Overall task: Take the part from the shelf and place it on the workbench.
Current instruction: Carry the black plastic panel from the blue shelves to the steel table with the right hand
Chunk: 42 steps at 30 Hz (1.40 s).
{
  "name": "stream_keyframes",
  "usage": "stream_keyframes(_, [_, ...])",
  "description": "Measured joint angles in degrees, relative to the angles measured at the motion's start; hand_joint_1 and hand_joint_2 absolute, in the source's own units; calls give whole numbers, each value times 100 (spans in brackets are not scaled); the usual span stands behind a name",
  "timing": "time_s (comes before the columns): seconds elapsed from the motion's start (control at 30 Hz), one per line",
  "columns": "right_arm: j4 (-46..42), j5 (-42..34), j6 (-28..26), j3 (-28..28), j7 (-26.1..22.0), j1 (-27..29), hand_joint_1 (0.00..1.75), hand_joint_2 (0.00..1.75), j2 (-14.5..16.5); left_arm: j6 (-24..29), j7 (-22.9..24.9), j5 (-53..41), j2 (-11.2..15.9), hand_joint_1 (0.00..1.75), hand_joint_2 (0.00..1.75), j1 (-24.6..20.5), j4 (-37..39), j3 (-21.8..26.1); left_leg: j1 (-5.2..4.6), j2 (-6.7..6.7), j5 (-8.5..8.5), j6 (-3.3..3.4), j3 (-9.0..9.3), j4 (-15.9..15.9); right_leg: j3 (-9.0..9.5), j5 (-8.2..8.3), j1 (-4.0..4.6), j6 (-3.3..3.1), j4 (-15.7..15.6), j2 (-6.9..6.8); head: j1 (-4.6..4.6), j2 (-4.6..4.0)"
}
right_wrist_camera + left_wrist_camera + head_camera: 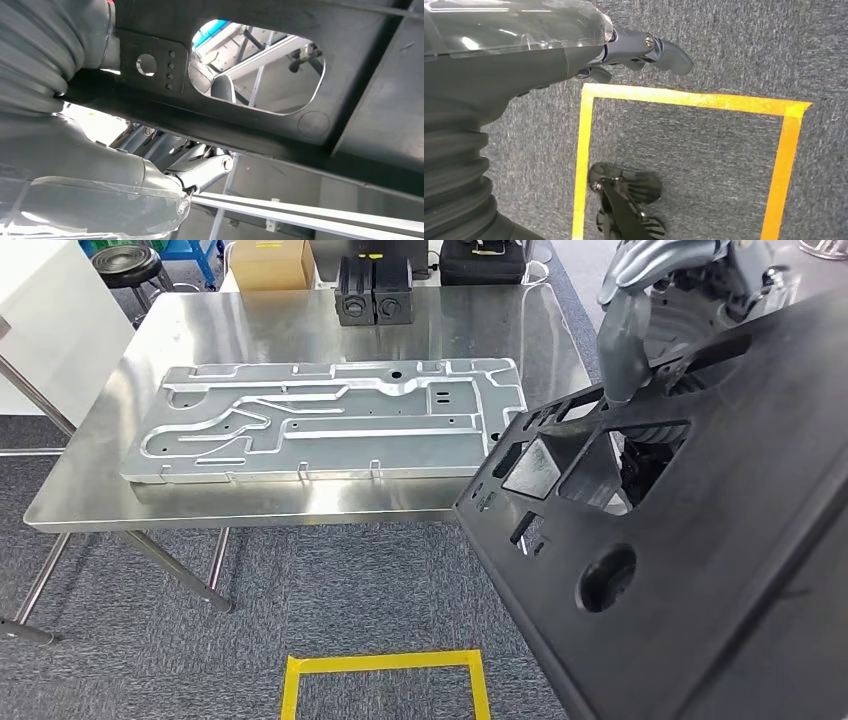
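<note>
In front of the steel workbench point(90, 495) the robot holds a large black part point(700, 570), a flat plastic panel with several cut-out openings. The panel is tilted and is in the air at the right side, and its near corner is just beside the right edge of the workbench, not resting on it. The right hand point(640, 300) grips the panel at its upper edge, with the grey fingers going down over the outside of that edge; in the right wrist view the fingers point(200, 167) are curled under a bar of the panel. On the workbench lies a long silver metal plate point(330, 420) with milled channels, and behind it stand two black blocks point(373, 290). The left hand point(634, 52) hangs over the grey carpet point(724, 45), holding nothing, its fingers loosely bent, above a square of yellow tape point(689, 97).
</note>
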Motion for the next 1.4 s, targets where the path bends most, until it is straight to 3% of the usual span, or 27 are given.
stream_keyframes(0.03, [12,0,0,0,0,4,175,175,0,0,0,0,2,0,175,9,0,1,16,0,-46,-22,-190,283,23,-25,-1,2,4,2,0,0])
stream_keyframes(0.07, [24,0,0,0,0,5,175,175,0,0,0,0,2,0,175,19,0,1,33,1,27,-42,-282,352,48,-52,-4,8,11,6,0,0])
stream_keyframes(0.1, [33,0,0,0,0,6,175,175,0,0,0,0,3,0,175,25,0,1,50,4,216,-56,-253,177,81,-83,-10,20,22,10,0,0])
stream_keyframes(0.17, [46,0,0,0,0,5,175,175,0,0,0,0,9,0,175,28,0,1,78,11,695,-72,56,-616,156,-166,-21,66,57,14,0,0])
stream_keyframes(0.2, [53,-1,0,0,-1,3,175,175,1,0,0,0,13,0,175,26,0,1,75,10,838,-56,209,-963,178,-207,-17,99,82,20,0,0])
stream_keyframes(0.27, [63,-2,0,0,1,0,175,175,2,0,1,0,16,0,175,25,0,1,57,4,868,1,333,-1233,187,-254,-1,166,105,30,0,0])
stream_keyframes(0.37, [69,-2,-1,-1,4,-5,175,175,2,0,-1,0,16,0,175,27,0,1,51,-3,848,118,353,-1262,187,-314,-13,266,135,30,1,0])
stream_keyframes(0.43, [70,-3,-3,-6,-4,-16,175,175,2,-3,-8,0,16,0,175,23,0,1,63,-2,841,183,386,-1291,0,-520,-28,316,522,27,1,0])
stream_keyframes(0.5, [73,-5,-5,-16,-11,-16,175,175,1,-14,-24,0,17,0,175,20,0,1,53,-1,813,223,400,-1291,-462,-840,-34,339,1332,27,0,0])
stream_keyframes(0.53, [78,-9,-6,-23,-12,-10,175,175,0,-21,-31,0,17,0,175,22,0,0,45,-2,796,232,409,-1289,-692,-926,-35,344,1684,27,0,0])
stream_keyframes(0.57, [85,-14,-7,-31,-12,-5,175,175,-2,-26,-36,0,17,0,175,25,0,-1,36,-5,776,238,427,-1288,-840,-899,-34,339,1856,27,0,0])
stream_keyframes(0.6, [95,-21,-9,-39,-12,-3,175,175,-4,-29,-38,1,16,0,175,29,0,-1,28,-10,754,237,457,-1287,-867,-753,-32,324,1792,27,0,0])
stream_keyframes(0.63, [104,-34,-10,-46,-12,-3,175,175,-5,-31,-39,1,16,0,175,31,0,-2,19,-16,726,233,501,-1287,-773,-508,-27,296,1496,27,0,0])
stream_keyframes(0.7, [120,-66,-19,-70,-22,-9,175,175,-8,-32,-39,1,10,0,175,26,0,-2,-2,-27,664,210,579,-1288,-439,-40,11,205,663,23,1,0])
stream_keyframes(0.77, [139,-98,-32,-90,-37,-17,175,175,-9,-32,-37,1,8,0,175,17,0,-2,-9,-30,621,163,603,-1290,-258,108,57,140,207,23,0,0])
stream_keyframes(0.87, [170,-167,-69,-111,-134,30,175,175,-37,-35,-40,1,21,0,175,8,0,-7,-8,-14,584,76,637,-1311,-201,73,50,92,110,37,0,0])
stream_keyframes(0.93, [179,-237,-103,-155,-264,114,175,175,-84,-47,-48,-8,29,0,175,1,0,-15,-7,1,434,29,542,-1044,-98,63,10,43,29,22,-1,0])
stream_keyframes(1.03, [200,-284,-113,-186,-351,256,175,175,-128,-63,-50,-13,47,0,175,18,0,-20,23,9,11,-35,-74,88,2,3,3,-3,8,12,-1,0])
stream_keyframes(1.07, [208,-284,-113,-188,-357,301,175,175,-138,-67,-50,-12,50,0,175,25,0,-21,31,9,-12,-53,-254,338,26,-25,2,-2,13,16,-1,0])
stream_keyframes(1.1, [214,-284,-113,-191,-362,337,175,175,-148,-71,-49,-10,51,0,175,29,0,-21,39,9,77,-67,-341,385,54,-56,1,5,23,22,-1,0])
stream_keyframes(1.13, [216,-284,-113,-195,-366,360,175,175,-157,-74,-49,-9,55,0,175,31,0,-22,48,10,282,-75,-308,187,89,-93,-3,16,37,27,-1,0])
stream_keyframes(1.2, [217,-284,-114,-206,-374,376,175,175,-169,-77,-48,-9,64,0,175,31,0,-23,65,14,772,-74,-16,-597,156,-188,-1,59,83,33,-1,0])
stream_keyframes(1.23, [218,-284,-114,-213,-379,377,175,175,-176,-74,-45,-9,72,0,175,27,0,-25,61,12,909,-51,123,-937,169,-231,8,88,111,40,-1,0])
stream_keyframes(1.27, [219,-284,-114,-218,-383,379,175,175,-183,-65,-39,-9,75,0,175,25,0,-25,55,12,959,-20,204,-1139,169,-260,17,117,130,46,0,0])
stream_keyframes(1.4, [239,-284,-112,-225,-394,385,175,175,-192,-3,-26,-9,79,0,175,24,0,-26,33,4,894,138,253,-1243,147,-342,3,247,192,50,0,0])
